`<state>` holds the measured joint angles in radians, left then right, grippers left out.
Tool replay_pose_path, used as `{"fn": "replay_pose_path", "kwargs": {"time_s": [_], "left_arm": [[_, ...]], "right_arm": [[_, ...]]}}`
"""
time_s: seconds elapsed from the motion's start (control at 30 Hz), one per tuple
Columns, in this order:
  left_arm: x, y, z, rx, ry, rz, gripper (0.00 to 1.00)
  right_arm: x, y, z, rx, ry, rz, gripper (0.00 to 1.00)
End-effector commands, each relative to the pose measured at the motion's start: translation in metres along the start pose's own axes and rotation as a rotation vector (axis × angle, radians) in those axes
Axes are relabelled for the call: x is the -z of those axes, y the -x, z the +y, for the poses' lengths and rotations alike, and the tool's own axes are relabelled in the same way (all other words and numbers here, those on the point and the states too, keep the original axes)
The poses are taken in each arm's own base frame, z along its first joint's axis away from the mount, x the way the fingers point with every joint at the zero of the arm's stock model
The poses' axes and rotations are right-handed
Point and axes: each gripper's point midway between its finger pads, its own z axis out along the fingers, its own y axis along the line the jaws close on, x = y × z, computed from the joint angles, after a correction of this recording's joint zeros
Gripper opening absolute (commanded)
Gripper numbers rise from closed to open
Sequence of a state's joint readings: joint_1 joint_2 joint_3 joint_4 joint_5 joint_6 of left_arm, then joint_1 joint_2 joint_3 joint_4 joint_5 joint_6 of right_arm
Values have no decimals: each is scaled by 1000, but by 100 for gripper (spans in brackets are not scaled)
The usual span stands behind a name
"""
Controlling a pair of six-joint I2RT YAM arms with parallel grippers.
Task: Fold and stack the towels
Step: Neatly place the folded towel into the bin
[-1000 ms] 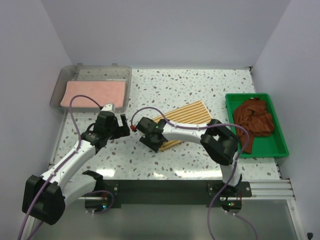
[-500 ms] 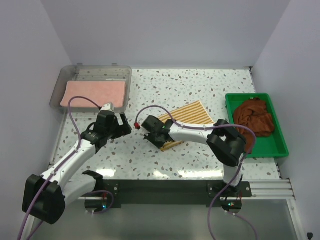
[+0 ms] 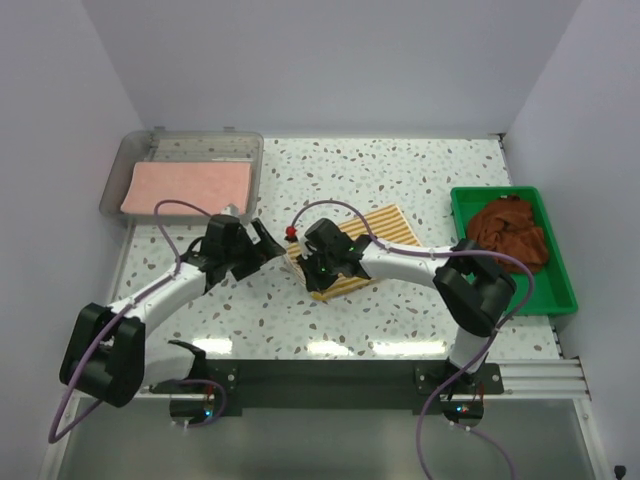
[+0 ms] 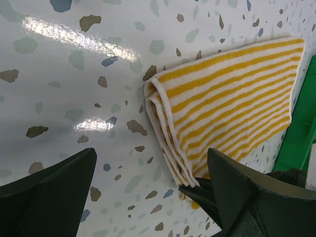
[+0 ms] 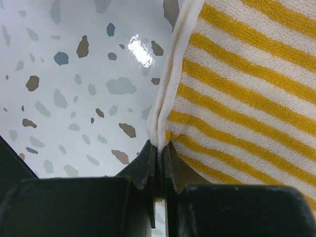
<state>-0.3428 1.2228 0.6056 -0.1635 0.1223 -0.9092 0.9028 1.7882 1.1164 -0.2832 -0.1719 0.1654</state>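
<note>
At the far left sits a clear grey bin (image 3: pixel 115 190), and a pink towel (image 3: pixel 187 186) lies flat in it. Its long side runs left to right.

Next comes the left gripper (image 3: pixel 267 243). Its jaws are spread wide and hold nothing. It hangs low over the table (image 3: pixel 400 170), just beside the left end of the striped towel (image 3: pixel 390 228).

The striped towel lies in the middle of the table, folded into a thick pad. Its long side runs on a slant, from near-left to far-right, and the yellow stripes run the same way. The left wrist view shows the folded layers stacked at its left end. The right gripper (image 5: pixel 159 148) is pinched tight on the white hem at that end. From above, the wrist hides the fingertips, so the exact spot is hard to see there.

Bare table shows past the towel's far side, on its near side, and between it and the green tray (image 3: pixel 562 300).

The tray sits at the right edge. Rust-brown towels (image 3: pixel 510 232) lie bunched in it, and I cannot tell how many.
</note>
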Motion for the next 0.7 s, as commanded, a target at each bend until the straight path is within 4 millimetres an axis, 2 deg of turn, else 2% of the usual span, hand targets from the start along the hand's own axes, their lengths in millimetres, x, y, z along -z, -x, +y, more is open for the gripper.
{"fn": "replay_pose_path", "kwargs": {"time_s": [0.0, 0.03, 0.23, 0.47, 0.67], "left_arm": [[-8, 1, -22, 67, -111, 8, 100], [-10, 1, -28, 75, -142, 9, 100], [-26, -19, -36, 75, -159, 61, 100], [-45, -45, -25, 67, -82, 109, 100], [-55, -53, -15, 82, -35, 99, 99]], "right_arm": [[15, 30, 20, -33, 95, -124, 0], [14, 31, 19, -38, 99, -130, 0], [15, 33, 20, -79, 124, -152, 0], [15, 43, 18, -142, 145, -201, 0], [15, 50, 21, -162, 166, -235, 0]]}}
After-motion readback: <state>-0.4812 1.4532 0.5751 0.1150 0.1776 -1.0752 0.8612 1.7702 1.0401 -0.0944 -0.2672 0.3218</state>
